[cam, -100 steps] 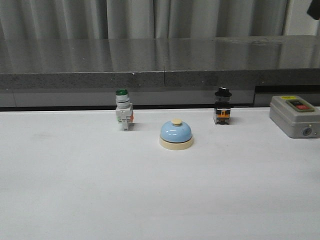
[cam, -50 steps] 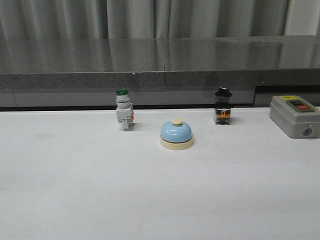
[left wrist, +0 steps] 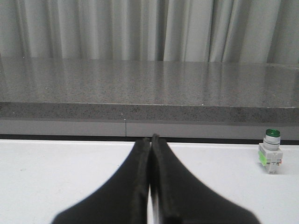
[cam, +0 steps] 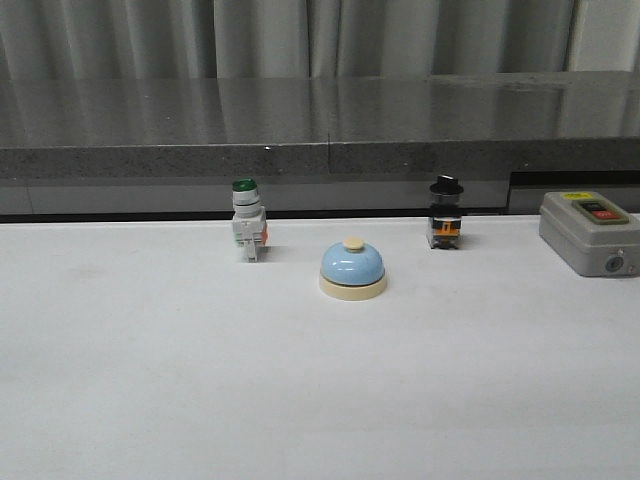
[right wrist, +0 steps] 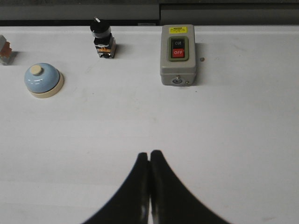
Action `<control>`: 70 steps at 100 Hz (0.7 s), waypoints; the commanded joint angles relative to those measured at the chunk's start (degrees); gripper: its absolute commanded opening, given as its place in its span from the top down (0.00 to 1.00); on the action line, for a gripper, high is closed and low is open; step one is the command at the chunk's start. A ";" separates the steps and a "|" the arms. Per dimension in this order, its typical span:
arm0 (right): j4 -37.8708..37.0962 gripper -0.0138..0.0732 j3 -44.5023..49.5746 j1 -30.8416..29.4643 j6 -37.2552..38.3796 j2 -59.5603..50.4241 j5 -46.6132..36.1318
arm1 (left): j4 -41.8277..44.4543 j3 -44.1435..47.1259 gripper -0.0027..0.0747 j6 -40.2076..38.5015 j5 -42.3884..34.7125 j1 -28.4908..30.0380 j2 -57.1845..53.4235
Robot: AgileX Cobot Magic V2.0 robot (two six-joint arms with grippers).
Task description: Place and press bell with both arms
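The light-blue bell [cam: 352,270] with its cream base and cream button stands upright on the white table, near the middle. It also shows in the right wrist view [right wrist: 43,80], far from the fingers. My left gripper [left wrist: 150,139] is shut and empty above the table; the bell is out of its view. My right gripper [right wrist: 149,153] is shut and empty, well back from the bell. Neither arm shows in the front view.
A white green-capped push-button switch [cam: 247,221] stands behind the bell to the left. A black selector switch [cam: 445,213] stands behind to the right. A grey box with red and green buttons [cam: 590,232] sits at the right edge. A dark ledge [cam: 320,130] runs along the back.
A dark part of an arm at the top right corner of the front view has gone out of sight. The bell and switches have not moved.
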 commanded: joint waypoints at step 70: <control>-2.84 0.91 23.00 -0.25 0.04 -32.57 -34.46 | -0.43 2.41 0.99 -0.51 -4.55 0.03 -1.72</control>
